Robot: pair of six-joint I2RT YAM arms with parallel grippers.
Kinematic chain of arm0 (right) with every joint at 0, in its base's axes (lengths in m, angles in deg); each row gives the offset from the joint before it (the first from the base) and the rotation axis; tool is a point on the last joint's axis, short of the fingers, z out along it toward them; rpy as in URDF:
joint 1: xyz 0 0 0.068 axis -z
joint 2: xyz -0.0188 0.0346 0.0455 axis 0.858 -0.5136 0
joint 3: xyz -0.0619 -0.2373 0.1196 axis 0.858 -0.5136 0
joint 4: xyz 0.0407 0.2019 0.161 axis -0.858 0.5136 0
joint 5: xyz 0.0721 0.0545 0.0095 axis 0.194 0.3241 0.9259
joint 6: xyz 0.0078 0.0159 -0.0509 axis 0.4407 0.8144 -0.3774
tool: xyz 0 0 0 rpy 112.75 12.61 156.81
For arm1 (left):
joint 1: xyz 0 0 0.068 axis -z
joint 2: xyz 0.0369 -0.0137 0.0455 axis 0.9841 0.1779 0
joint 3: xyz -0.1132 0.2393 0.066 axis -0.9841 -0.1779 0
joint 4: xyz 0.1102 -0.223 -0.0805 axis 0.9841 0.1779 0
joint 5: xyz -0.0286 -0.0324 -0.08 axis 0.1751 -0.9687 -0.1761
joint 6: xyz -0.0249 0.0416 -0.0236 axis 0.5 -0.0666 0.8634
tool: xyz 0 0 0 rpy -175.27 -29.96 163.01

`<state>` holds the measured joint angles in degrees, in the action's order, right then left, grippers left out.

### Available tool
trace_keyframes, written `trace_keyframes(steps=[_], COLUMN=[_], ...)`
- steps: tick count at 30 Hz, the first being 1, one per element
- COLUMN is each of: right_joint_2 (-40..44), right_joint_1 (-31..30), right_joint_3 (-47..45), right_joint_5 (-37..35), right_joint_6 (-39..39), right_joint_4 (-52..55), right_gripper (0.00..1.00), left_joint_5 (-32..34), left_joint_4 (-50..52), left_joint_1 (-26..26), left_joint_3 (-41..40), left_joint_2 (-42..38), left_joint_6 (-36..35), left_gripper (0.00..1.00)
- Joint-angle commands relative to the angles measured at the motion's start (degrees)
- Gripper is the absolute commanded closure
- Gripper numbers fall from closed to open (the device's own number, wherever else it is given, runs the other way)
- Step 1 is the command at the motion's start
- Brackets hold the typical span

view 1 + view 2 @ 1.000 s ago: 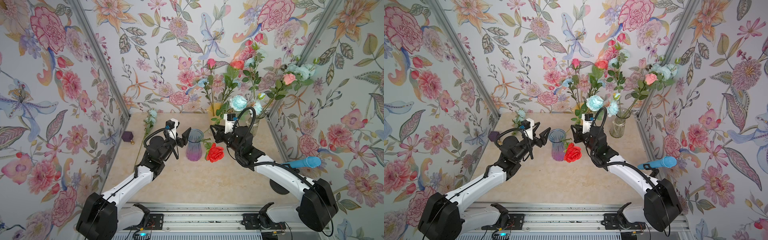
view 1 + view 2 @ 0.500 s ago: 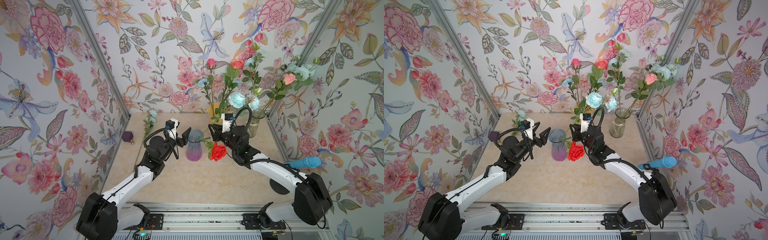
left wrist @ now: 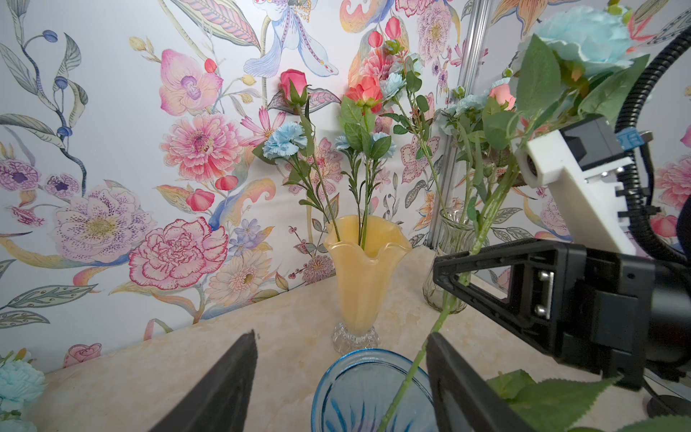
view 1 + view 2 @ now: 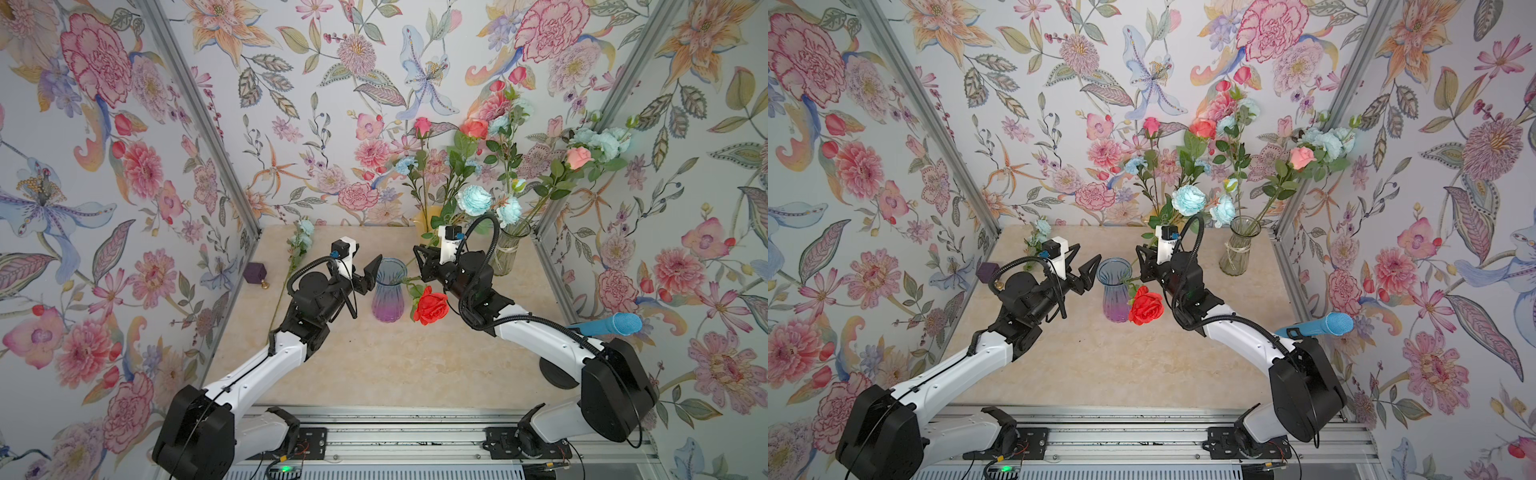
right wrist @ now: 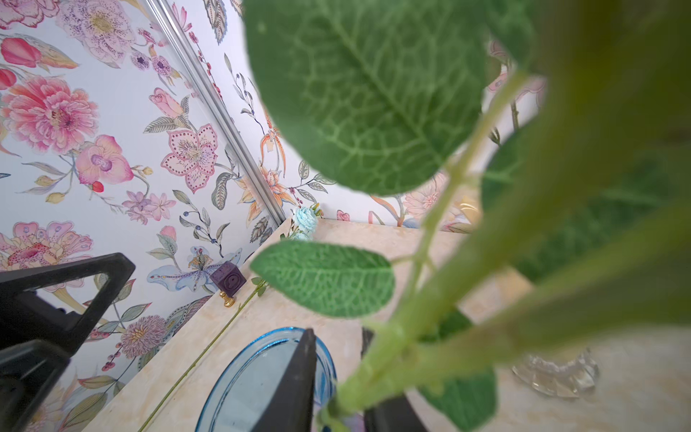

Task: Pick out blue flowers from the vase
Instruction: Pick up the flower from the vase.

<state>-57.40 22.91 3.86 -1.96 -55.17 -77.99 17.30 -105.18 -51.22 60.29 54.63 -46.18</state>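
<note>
We are at the grasp step for one blue flower [image 4: 473,199]. Its pale ruffled head stands high above the right arm's wrist, and its long green stem [image 3: 481,230] slants down into the blue-and-purple glass vase [image 4: 388,297] in the middle of the table [image 4: 374,365]. The right hand [image 4: 419,259] sits just above the vase rim with that stem between its jaws. In the right wrist view the jaws stand narrow on either side of it, but we cannot tell whether they clamp it or only bracket it. The left hand [image 4: 1089,252] is released, its jaws wide apart just beside the vase rim, and we cannot say whether it touches the glass. A red rose [image 4: 432,307] droops from the same vase.

One blue spray [image 4: 301,239] lies flat on the table by the back left wall, which we read as one already out. More blue heads [image 3: 284,140] stand in the yellow vase [image 3: 368,269] and the clear glass vase [image 4: 507,255] at the back.

Next, we judge, the right hand needs a firm pinch on the stem and a pull along the stem's own slant, so the vase neither tips nor drags. The left hand looks placed to steady it. The rose could snag and come along.
</note>
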Motion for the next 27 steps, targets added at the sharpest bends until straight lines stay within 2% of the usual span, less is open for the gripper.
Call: trace_keyframes(steps=[1, 10, 20, 27], right_joint_2=[0.26, 1.28, 2.6, 3.24], right_joint_1=[-0.29, 0.55, 0.51, 0.41], right_joint_3=[1.77, 9.65, 21.27, 26.81], right_joint_5=[-1.17, 0.84, 3.6, 5.18], right_joint_6=[-0.19, -1.63, -6.24, -7.92], right_joint_4=[-2.14, 9.64, 24.74, 30.18], right_gripper=[0.83, 0.96, 1.0, 1.0], left_joint_5=[0.12, 0.76, 1.42, 2.62], left_joint_4=[-1.76, -1.54, -1.49, -1.29], left_joint_1=[0.47, 0.54, 0.47, 0.47], left_joint_3=[-1.0, -1.42, -1.7, -1.92], left_joint_2=[-0.72, -1.42, -1.86, -2.21], left_joint_6=[-0.3, -0.61, -0.92, -1.26], left_gripper=[0.27, 0.27, 0.27, 0.27])
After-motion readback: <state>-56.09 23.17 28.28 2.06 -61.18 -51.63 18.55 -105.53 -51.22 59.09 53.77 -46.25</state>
